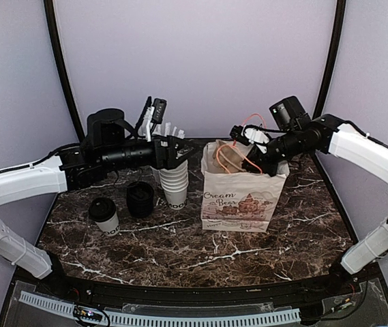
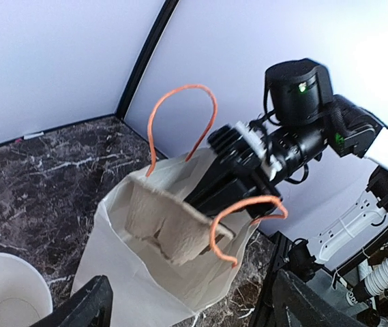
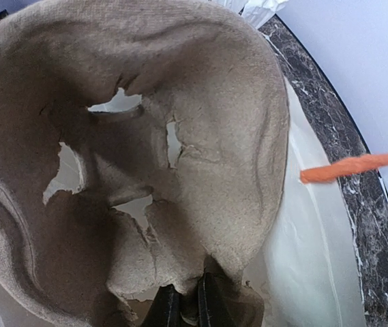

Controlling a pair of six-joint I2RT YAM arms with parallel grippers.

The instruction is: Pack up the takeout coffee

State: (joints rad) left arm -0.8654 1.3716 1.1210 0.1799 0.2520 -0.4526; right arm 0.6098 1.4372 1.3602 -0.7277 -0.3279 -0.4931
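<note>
- Right gripper (image 1: 247,152) reaches in over the far-right rim of the paper bag (image 1: 238,201), its jaws pinched narrow on the edge of a pulp cup carrier (image 3: 200,136).
- The carrier stands tilted inside the bag mouth, with its upper edge above the rim. How deep its lower end sits cannot be told.
- Left gripper (image 1: 178,151) hangs just left of the bag, above the stack of white cups (image 1: 174,184). Its fingers are spread wide and hold nothing.
- The takeout coffee (image 1: 104,216) stands upright on the marble table (image 1: 180,255), well to the left of the bag. Its black lid is on, and it is apart from both grippers.
- A stack of black lids (image 1: 140,199) stands left of the bag, between the coffee and the white cups.
- Orange handles (image 3: 357,166) arch above the bag mouth, and one loops just beside the right gripper's fingers.
- Marble shows in front of the bag and to its right, out to the table's edges.
</note>
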